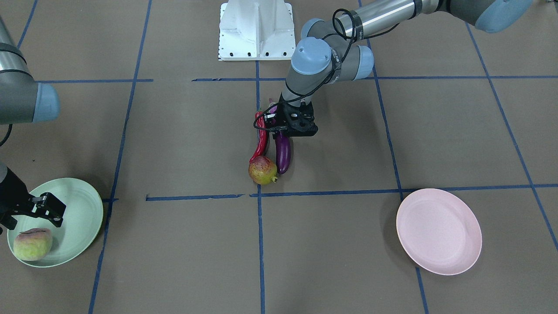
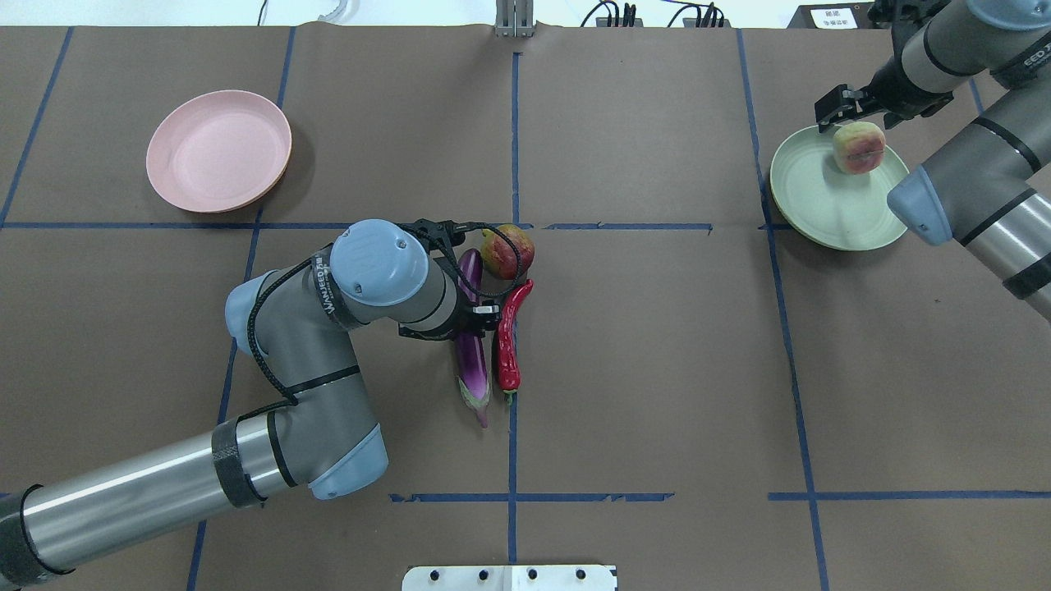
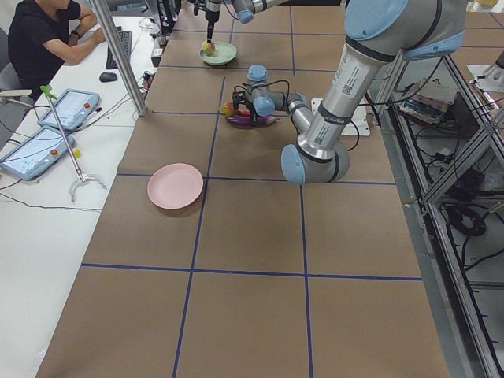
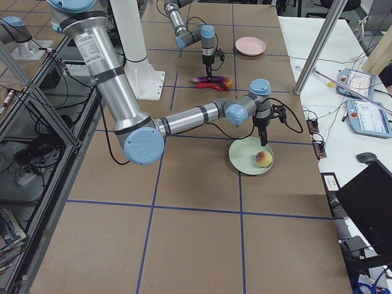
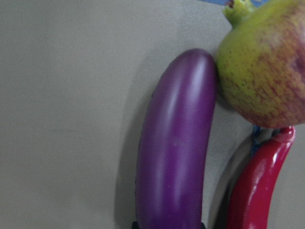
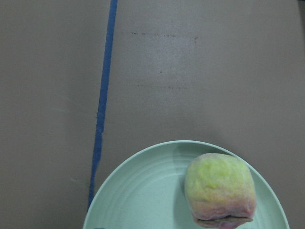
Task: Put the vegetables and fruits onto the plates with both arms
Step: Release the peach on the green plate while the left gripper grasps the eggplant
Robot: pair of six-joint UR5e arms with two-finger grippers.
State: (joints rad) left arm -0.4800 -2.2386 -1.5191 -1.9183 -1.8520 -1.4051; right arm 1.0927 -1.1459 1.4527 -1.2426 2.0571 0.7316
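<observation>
The purple eggplant [image 1: 283, 155] lies at mid-table beside the red chili pepper [image 1: 260, 144], its tip touching the pomegranate-like fruit [image 1: 262, 170]. My left gripper [image 2: 472, 316] is down over the eggplant [image 2: 471, 361] and looks shut on its middle; the eggplant still rests on the table. The left wrist view shows the eggplant [image 5: 176, 152], chili [image 5: 257, 191] and fruit [image 5: 267, 67] close up. The peach-like fruit [image 2: 859, 148] sits on the mint green plate [image 2: 813, 205]. My right gripper [image 2: 862, 111] hangs open just above it. The pink plate [image 2: 218, 152] holds nothing.
The white robot base [image 1: 256, 30] stands at the table's robot-side edge. Blue tape lines [image 2: 513, 139] divide the brown table. An operator [image 3: 47, 35] sits at a side desk with tablets, off the table.
</observation>
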